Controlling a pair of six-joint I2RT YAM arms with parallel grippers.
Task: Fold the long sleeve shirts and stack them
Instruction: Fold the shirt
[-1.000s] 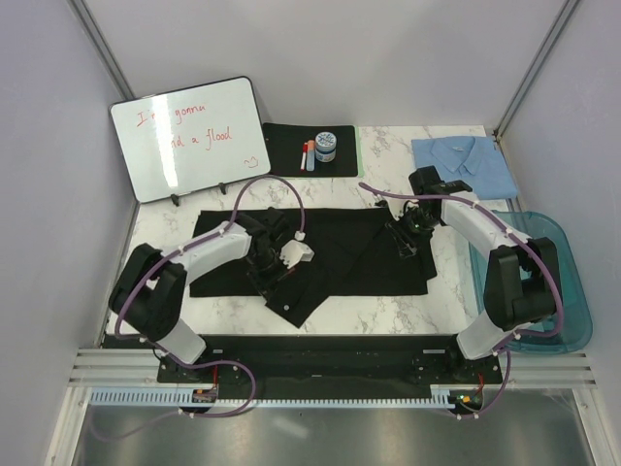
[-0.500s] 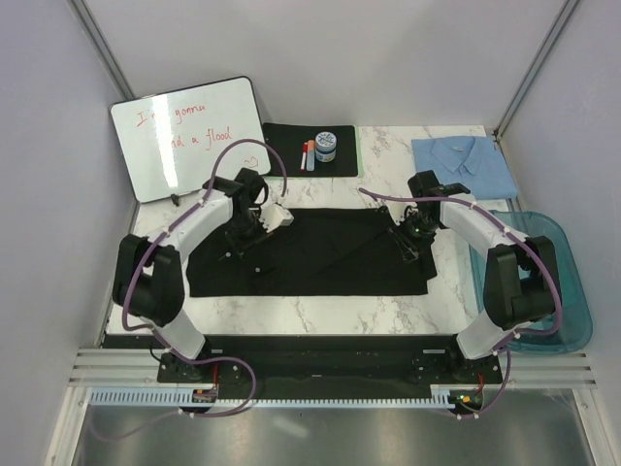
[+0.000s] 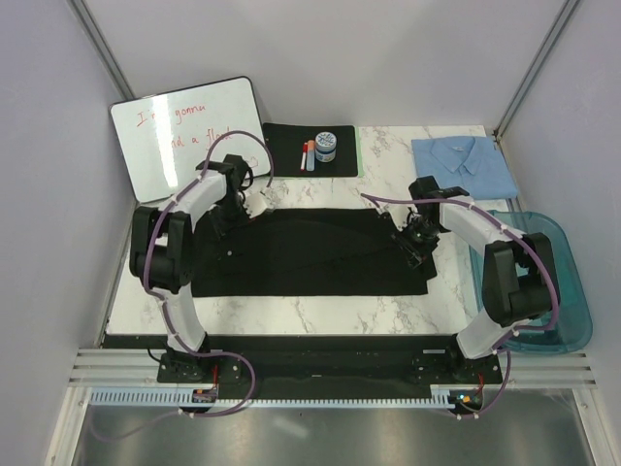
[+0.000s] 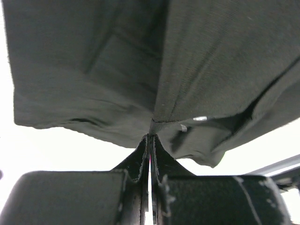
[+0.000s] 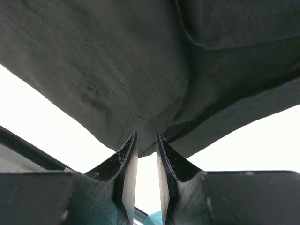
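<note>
The black long sleeve shirt point(image 3: 310, 254) lies spread as a wide dark sheet across the middle of the table. My left gripper point(image 3: 252, 205) is at its far left corner, shut on a pinch of the black fabric point(image 4: 93, 56), which rises out of the closed jaws point(image 4: 151, 136). My right gripper point(image 3: 419, 247) is at the shirt's right edge. Its jaws stand a narrow gap apart point(image 5: 146, 138), with the black hem point(image 5: 117, 61) at their tips and the white table showing between them. The light blue shirt point(image 3: 464, 163) lies folded at the back right corner.
A whiteboard point(image 3: 189, 136) leans at the back left, close behind my left arm. A black green-edged mat point(image 3: 286, 148) at the back carries markers and a small jar point(image 3: 325, 147). A teal bin point(image 3: 548, 291) stands off the table's right edge.
My left gripper has carried the black fabric from the shirt's near middle back to the far left, and the hanging fold has flattened out. My right gripper's jaws have narrowed at the right edge.
</note>
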